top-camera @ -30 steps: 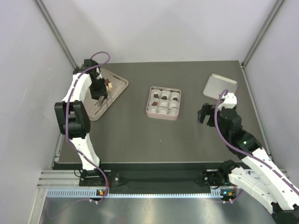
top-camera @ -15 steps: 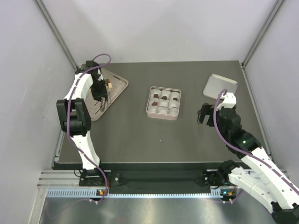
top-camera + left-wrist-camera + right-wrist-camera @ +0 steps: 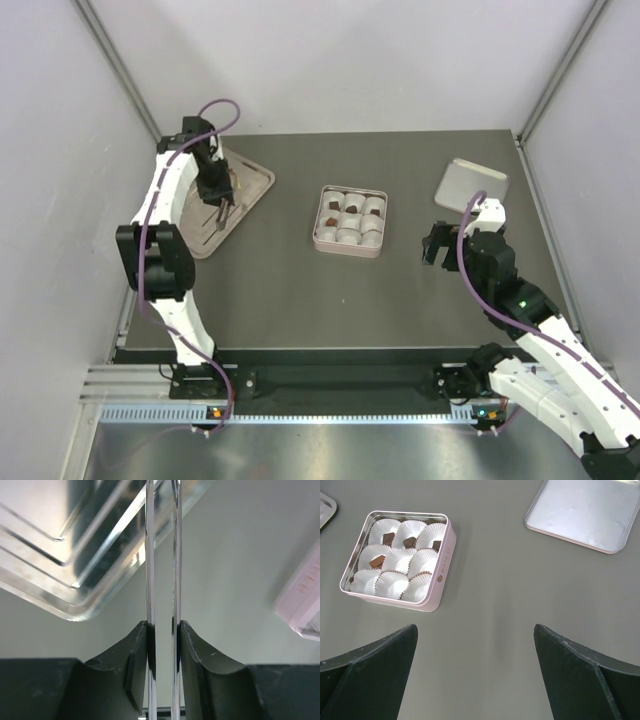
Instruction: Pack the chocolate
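Note:
My left gripper (image 3: 213,192) hangs over the metal tray (image 3: 255,184) at the back left. Its jaws are shut on a pair of thin metal tongs (image 3: 149,555), whose two blades run forward between the pads (image 3: 163,627) with a narrow gap left. A few small brown pieces of chocolate (image 3: 233,182) lie on the tray beside the gripper. The pink square tin (image 3: 349,221) sits mid-table; some of its white paper cups hold chocolate (image 3: 410,542). My right gripper (image 3: 475,630) is wide open and empty, to the tin's right (image 3: 437,245).
The tin's silver lid (image 3: 471,183) lies at the back right, also seen in the right wrist view (image 3: 582,512). The tray's rim (image 3: 75,602) and a corner of the pink tin (image 3: 305,610) show in the left wrist view. Frame posts stand at the table's back corners.
The left jaws have narrowed onto the tongs, and the left gripper has shifted slightly toward the back of the tray with them. The right arm has not moved.

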You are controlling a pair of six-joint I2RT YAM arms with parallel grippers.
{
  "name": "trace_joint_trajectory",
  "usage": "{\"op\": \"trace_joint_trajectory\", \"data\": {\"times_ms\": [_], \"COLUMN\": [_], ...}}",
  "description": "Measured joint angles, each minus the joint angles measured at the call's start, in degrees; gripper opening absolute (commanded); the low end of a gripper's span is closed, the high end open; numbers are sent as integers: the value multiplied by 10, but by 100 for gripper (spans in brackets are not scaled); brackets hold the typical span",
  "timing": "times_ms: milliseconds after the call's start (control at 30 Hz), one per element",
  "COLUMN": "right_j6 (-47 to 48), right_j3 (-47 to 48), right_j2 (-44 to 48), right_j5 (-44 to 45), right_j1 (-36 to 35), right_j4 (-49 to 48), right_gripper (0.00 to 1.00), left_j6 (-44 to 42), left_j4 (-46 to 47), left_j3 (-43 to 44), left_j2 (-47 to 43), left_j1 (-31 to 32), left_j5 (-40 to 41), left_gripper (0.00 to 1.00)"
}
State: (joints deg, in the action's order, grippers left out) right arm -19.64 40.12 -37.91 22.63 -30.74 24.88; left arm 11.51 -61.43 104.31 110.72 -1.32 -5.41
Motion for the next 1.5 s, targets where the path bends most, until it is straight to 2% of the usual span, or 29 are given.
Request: {"op": "trace_joint_trajectory", "data": {"times_ms": [133,400,533,1000,1500], "right_j6": [-1,-5,-6,-11,-11], "right_j3": [0,0,0,0,0], "right_j2": [0,-1,-2,-12,-11], "right_j5": [-2,-3,-5,-12,-13], "right_j1": [0,0,0,0,0], "right_j4": [0,0,1,1,1], "right_gripper": [100,100,100,100,100], "left_j6": [5,25,38,59,69], "left_j4": [-5,5,15,43,53], "left_j3": [6,7,7,0,-56], "left_j2": [-39,-67,-67,-57,-39], "left_j1": [61,252,304,373,382], "left_j5": [-4,-20,-23,-20,-14], "left_gripper": [32,32,32,31,34]}}
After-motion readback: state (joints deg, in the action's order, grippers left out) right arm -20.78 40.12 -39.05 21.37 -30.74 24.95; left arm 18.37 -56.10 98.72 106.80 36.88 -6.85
